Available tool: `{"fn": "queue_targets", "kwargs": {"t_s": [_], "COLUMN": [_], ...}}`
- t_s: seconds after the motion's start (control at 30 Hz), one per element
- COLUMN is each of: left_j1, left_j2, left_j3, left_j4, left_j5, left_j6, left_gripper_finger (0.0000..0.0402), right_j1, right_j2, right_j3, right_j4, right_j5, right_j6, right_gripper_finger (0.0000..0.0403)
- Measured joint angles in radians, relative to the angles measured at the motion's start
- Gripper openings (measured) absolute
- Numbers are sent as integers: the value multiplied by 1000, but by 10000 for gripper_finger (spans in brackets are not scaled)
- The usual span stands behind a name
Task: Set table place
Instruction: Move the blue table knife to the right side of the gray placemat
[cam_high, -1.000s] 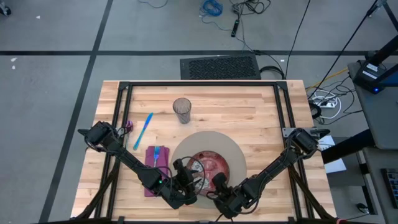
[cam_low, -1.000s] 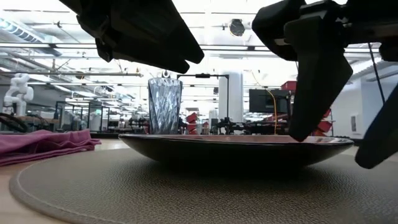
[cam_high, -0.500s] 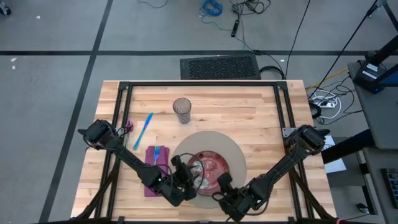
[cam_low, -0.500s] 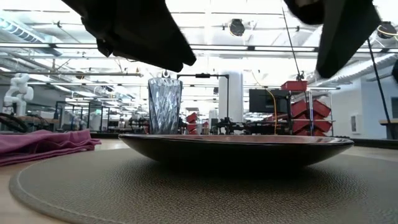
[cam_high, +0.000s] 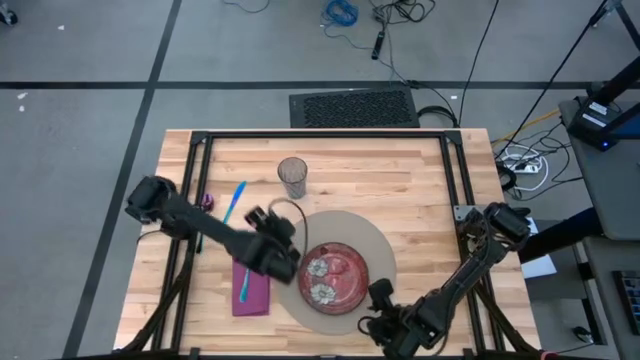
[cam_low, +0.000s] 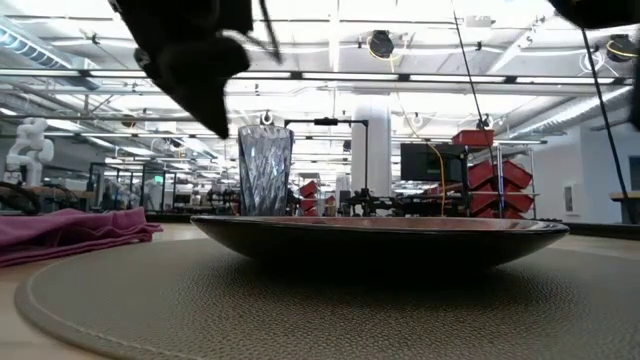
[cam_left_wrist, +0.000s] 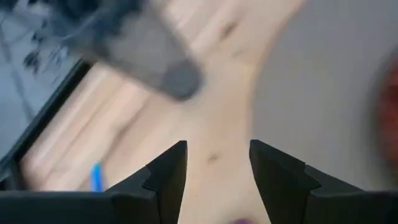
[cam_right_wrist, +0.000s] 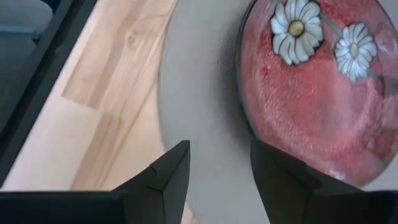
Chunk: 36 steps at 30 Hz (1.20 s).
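Observation:
A red flowered plate rests on the round grey-tan mat, about at its middle. A purple napkin lies flat to the mat's left. Farther back are a blue piece of cutlery, a pink piece and an upright clear glass. My left gripper hangs open above the table by the mat's far-left edge, slanting down toward the glass. My right gripper stands open over the mat's near edge, right of the plate. Neither has anything between its fingers.
A black metal frame runs around the tabletop. Bare wood lies to the right of the glass and beyond the mat. In the low view the plate and glass stand ahead, with the napkin at the left.
My left gripper has risen from the plate's near-left rim, swung toward the table's far and left edges past the napkin, and tipped up toward the glass. My right gripper has lifted and drawn back toward the near-right. The plate stays where it was on the mat.

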Motion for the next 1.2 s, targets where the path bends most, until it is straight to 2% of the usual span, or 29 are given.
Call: {"fn": "queue_targets", "kwargs": {"t_s": [0.13,0.33,0.67,0.9,1.2], "left_j1": [75,204,506,736,944], "left_j2": [-83,-225,-435,-468,-448], "left_j3": [-27,-79,-242,-385,-585], "left_j4": [-80,-70,-33,21,63], "left_j5": [41,119,393,641,783], "left_j6": [23,143,334,461,550], "left_gripper_finger": [162,162,162,162,162], "right_j1": [34,97,175,182,201], "right_j2": [0,0,0,0,2], "right_j3": [0,-1,-1,-1,-1], "right_j4": [-23,-59,-82,-98,-99], "right_j5": [25,83,160,164,163], "right_j6": [63,169,314,402,491], "right_gripper_finger": [155,155,155,155,155]}}
